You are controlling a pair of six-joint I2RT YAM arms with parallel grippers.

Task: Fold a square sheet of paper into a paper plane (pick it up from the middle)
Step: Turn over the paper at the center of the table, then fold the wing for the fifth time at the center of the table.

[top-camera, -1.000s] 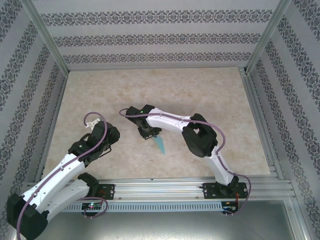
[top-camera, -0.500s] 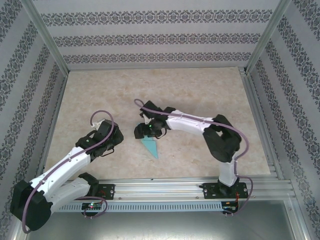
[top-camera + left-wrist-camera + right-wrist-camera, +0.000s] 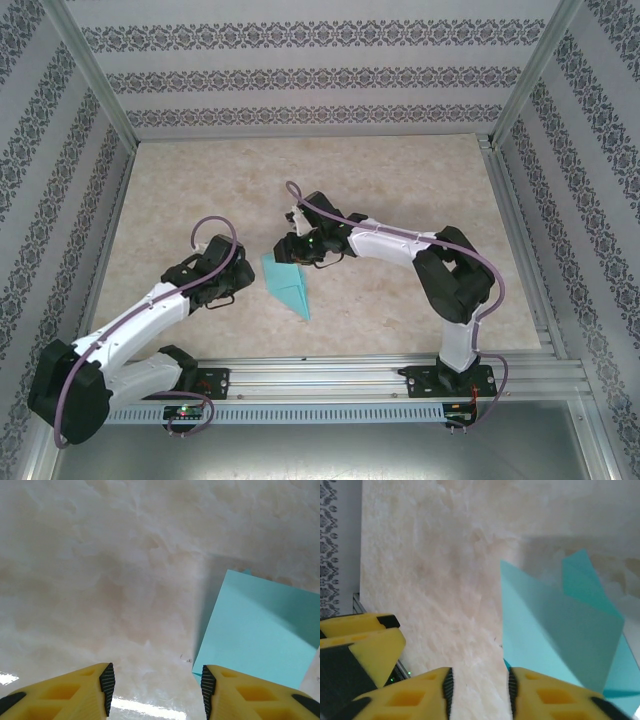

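Observation:
The square sheet of paper [image 3: 286, 286] is turquoise and lies on the table folded into a pointed dart, tip toward the near right. In the left wrist view the paper [image 3: 260, 630] lies just right of my left gripper [image 3: 157, 690], which is open over bare table, its right finger [image 3: 235, 695] at the paper's near corner. My left gripper [image 3: 245, 284] sits at the paper's left edge. My right gripper [image 3: 288, 250] hovers at its far end. In the right wrist view the right gripper [image 3: 480, 695] is open with only table between its jaws, and the raised paper folds [image 3: 555, 630] lie to its right.
The marbled beige table [image 3: 400, 180] stretches far and to both sides. Patterned walls and aluminium posts [image 3: 520, 90] enclose it. A metal rail [image 3: 330, 375] with the arm bases runs along the near edge. The left gripper's yellow fingers [image 3: 365, 645] show left of the right gripper.
The paper has shifted left and shows more of its surface. My right gripper has drawn back toward the far left. My left arm has reached right, up to the paper's edge.

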